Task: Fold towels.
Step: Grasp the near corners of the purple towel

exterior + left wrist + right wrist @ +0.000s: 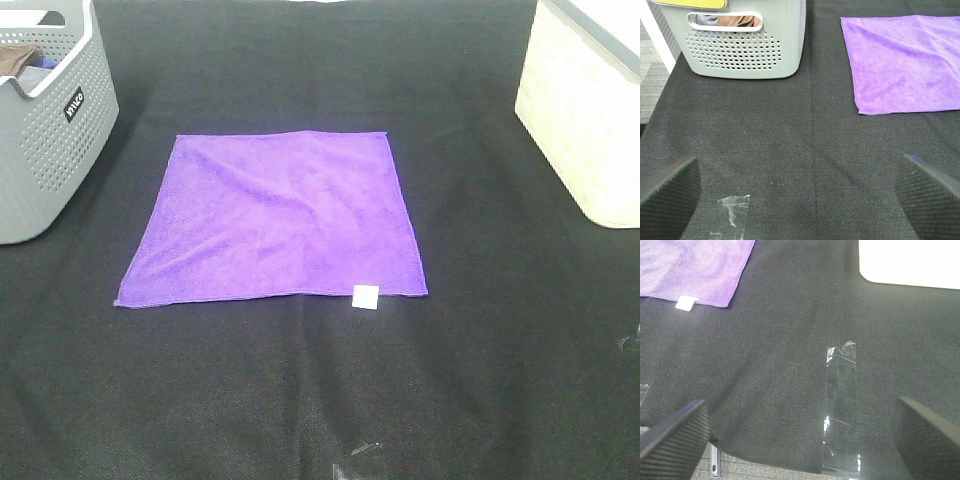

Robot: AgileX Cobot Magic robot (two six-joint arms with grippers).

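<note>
A purple towel (275,217) lies spread flat and unfolded on the black table, with a small white label (365,296) at its near right corner. It also shows in the left wrist view (905,62) and its corner in the right wrist view (692,265). Neither arm shows in the exterior high view. My left gripper (800,200) is open and empty, hovering over bare cloth near the table's front left, well short of the towel. My right gripper (800,440) is open and empty over the table's front right edge.
A grey perforated basket (45,120) holding cloths stands at the back left. A cream box (590,110) stands at the back right. Strips of clear tape (840,390) lie on the black cloth (320,400) near the front edge.
</note>
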